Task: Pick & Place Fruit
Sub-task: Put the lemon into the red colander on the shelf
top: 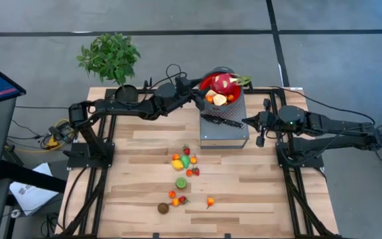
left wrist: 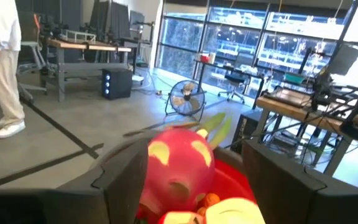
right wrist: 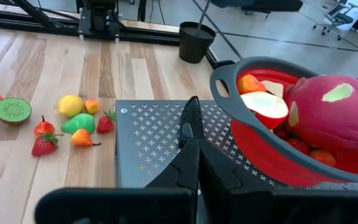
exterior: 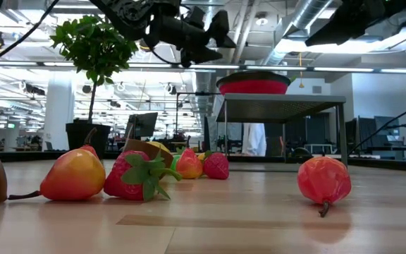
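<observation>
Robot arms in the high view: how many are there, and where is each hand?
2. The left hand reaches to the red bowl's left rim, open and short of the dragon fruit. The right hand, shut, is at the metal stand's right edge. None seems hidden.

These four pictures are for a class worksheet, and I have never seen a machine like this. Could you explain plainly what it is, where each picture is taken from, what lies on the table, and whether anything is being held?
It is a robot with two dark arms at a wooden table. One picture looks straight down, one looks level across the tabletop, and two come from cameras on the arms' wrists. Small toy fruits lie scattered on the wood. A grey metal stand carries a red bowl holding a big pink dragon fruit and other pieces; a black-handled knife lies on the stand. The left gripper is at the bowl, its open fingers short of the dragon fruit, not gripping it. The right gripper waits shut over the stand, holding nothing. A potted plant stands at the table's far edge.
</observation>
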You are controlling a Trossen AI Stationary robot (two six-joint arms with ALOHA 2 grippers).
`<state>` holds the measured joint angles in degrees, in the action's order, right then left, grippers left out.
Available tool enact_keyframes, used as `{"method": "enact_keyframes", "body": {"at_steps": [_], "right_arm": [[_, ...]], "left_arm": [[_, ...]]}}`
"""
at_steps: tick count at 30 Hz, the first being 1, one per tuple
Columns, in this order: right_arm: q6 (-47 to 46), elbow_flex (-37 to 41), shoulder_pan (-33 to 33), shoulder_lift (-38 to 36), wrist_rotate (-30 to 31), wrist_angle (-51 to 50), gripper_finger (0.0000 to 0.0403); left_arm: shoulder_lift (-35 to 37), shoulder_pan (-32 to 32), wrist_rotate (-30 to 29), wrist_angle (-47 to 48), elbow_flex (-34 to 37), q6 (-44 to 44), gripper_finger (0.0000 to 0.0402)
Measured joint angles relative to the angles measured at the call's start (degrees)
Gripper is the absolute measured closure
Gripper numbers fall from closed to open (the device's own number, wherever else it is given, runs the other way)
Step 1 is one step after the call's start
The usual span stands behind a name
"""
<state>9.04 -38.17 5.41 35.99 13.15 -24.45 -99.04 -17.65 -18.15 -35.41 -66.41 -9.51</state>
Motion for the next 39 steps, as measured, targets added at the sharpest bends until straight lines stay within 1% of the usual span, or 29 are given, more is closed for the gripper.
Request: {"method": "enact_keyframes", "body": {"at_steps": [7, 10, 13, 16, 21, 23, 27, 32, 39], "right_arm": [[-0.02, 0.0, -0.02, 0.0, 0.0, -0.63, 0.0403], [-0.02, 0.0, -0.02, 0.0, 0.0, -0.66, 0.0403], [-0.02, 0.0, -0.04, 0.0, 0.0, -0.63, 0.0403], [-0.12, 0.0, -0.09, -0.02, 0.0, -0.49, 0.0403], [-4.06, 0.0, -0.11, -0.11, 0.0, -0.42, 0.0403], [-5.83, 0.0, -0.13, -0.56, 0.0, -0.41, 0.0403], [-9.91, -0.02, -0.63, -0.52, 0.0, -0.31, 0.0403], [-12.75, -0.02, -4.89, -0.53, -0.01, -0.25, 0.0403], [-17.06, -0.02, -13.98, 1.1, 0.07, 1.63, 0.0403]], "left_arm": [[5.03, 2.93, 2.08, 0.12, 2.36, 0.4, 0.0169], [8.22, 4.09, 2.1, -0.07, 4.76, 0.56, 0.0181], [11.48, 5.03, 2.06, 0.12, 8.84, 1.54, 0.0197], [14.52, 6.06, 2.02, -0.14, 13.44, 1.2, 0.0216], [18.15, 8.65, 2.0, -6.83, 20.18, 0.27, 0.0257], [18.71, 9.79, 2.03, -8.76, 21.27, 0.52, 0.0274], [19.05, 12.24, 1.97, -8.85, 22.16, 2.22, 0.0303], [19.03, 15.43, 1.99, -8.82, 22.18, 2.2, 0.0327], [19.03, 19.02, 1.97, -8.8, 22.18, 2.14, 0.0348]]}}
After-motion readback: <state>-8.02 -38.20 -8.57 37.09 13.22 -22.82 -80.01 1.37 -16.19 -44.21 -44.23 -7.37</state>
